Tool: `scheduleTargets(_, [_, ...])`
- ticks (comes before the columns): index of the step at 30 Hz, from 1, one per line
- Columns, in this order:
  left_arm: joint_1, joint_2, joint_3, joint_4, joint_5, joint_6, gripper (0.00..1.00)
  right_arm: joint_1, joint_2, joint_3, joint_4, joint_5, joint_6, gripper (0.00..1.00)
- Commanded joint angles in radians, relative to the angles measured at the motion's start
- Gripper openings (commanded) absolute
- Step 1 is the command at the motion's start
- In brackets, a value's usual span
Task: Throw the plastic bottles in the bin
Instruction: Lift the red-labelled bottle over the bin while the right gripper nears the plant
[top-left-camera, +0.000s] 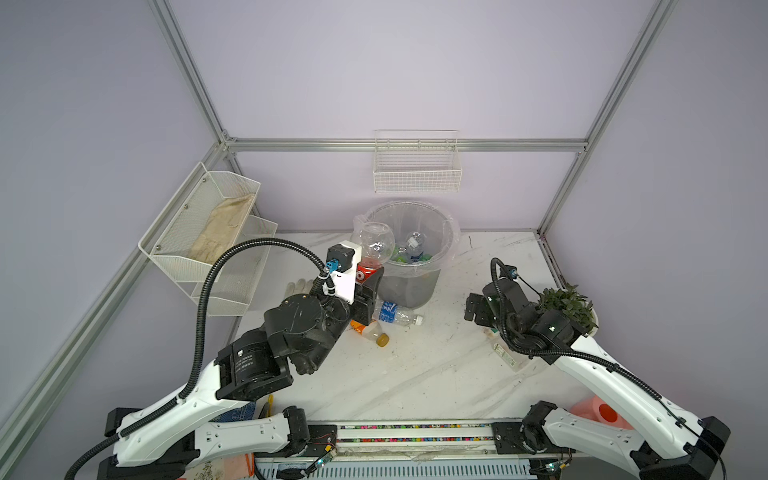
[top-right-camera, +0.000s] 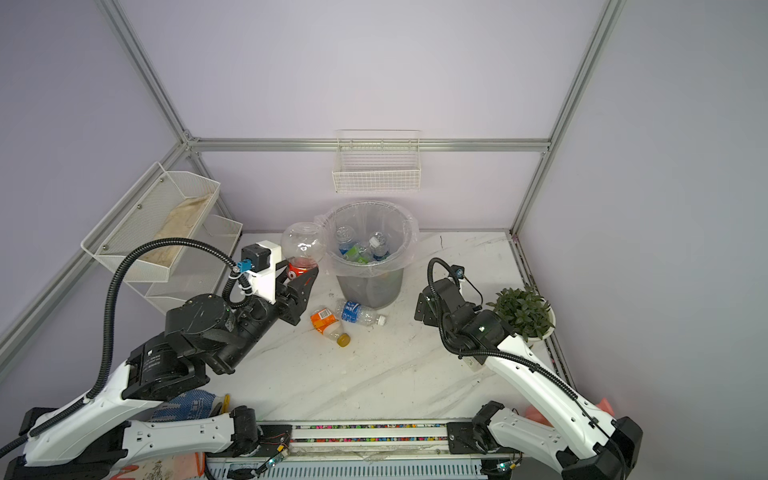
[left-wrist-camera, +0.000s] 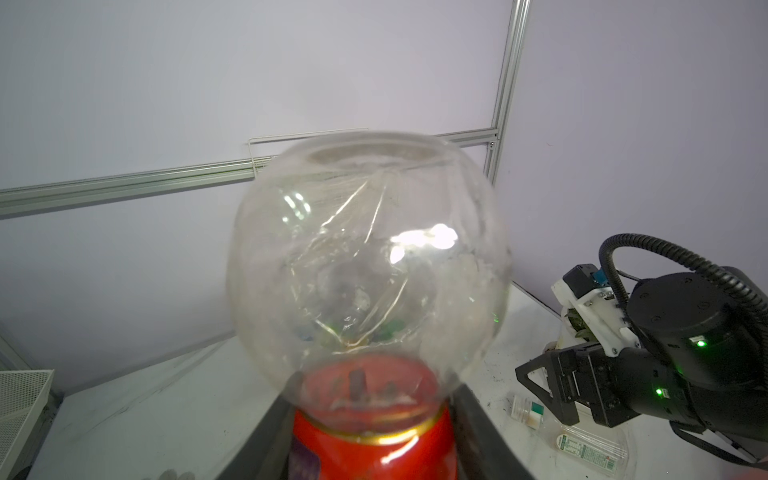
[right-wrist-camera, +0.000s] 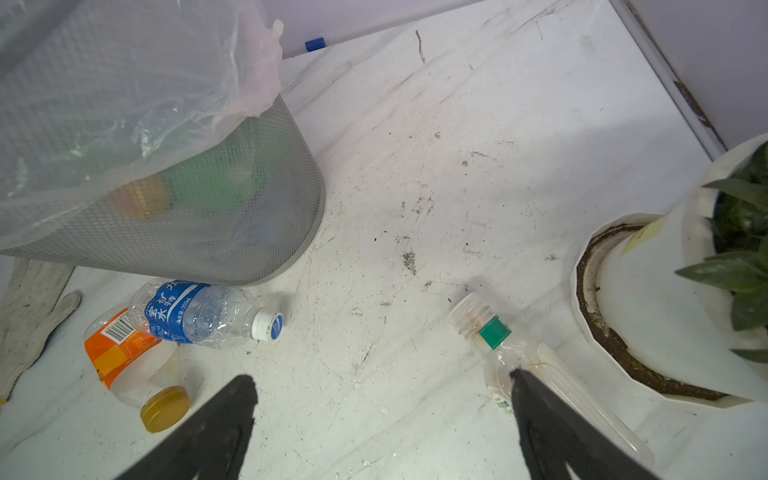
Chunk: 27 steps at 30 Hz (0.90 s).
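The bin (top-left-camera: 411, 286) stands just beyond the tips of my left claw (top-right-camera: 300, 272), its bag folded over the rim and several bottles (top-right-camera: 365, 249) lying at the bottom. It is so tall that any drop has to come from above the rim. That, I judge, is why the left arm is raised off the bench (top-left-camera: 415, 374), elbow bent, forearm reaching forward and up. The claw is narrowed onto the red-labelled end of the round-bellied bottle (left-wrist-camera: 370, 257), so the big clear bulb sticks out ahead of the tips, toward the bin. In the top right view the bulb sits beside the rim, in the top left view it overlaps the rim and the mouth's left edge; whether it touches the bag I cannot tell. I would carry it across the rim before letting go.

My right claw (right-wrist-camera: 382, 380) hangs low over the bench, spread wide and empty, wrist pitched down. A clear bottle (right-wrist-camera: 540, 374) lies under one of its tips, beside the plant pot (right-wrist-camera: 648, 299). Ahead, off to the other tip's side, the blue-labelled bottle (right-wrist-camera: 199, 313) rests against the orange-labelled bottle (right-wrist-camera: 129, 357) at the bin's foot.
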Motion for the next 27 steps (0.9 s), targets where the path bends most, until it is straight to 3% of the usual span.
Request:
scheduleTargets(1, [-0.003,0.004,0.109,0.076,0.018,0.054,0.42,-0.002,-0.002,-0.009,0.012,-0.01,0.019,0.97])
scheduleTargets(19, [0.009,0.228,0.369,0.142,0.073,0.2,0.42,-0.002,-0.011,-0.011,0.005,-0.014,0.031,0.97])
scheduleTargets(24, [0.066,0.342,0.531,0.009,0.098,0.145,0.42,-0.002,-0.018,-0.009,0.003,-0.016,0.034,0.98])
scheduleTargets(27, [0.158,0.413,0.609,-0.069,0.188,0.069,0.42,-0.002,-0.018,-0.006,0.004,-0.017,0.034,0.97])
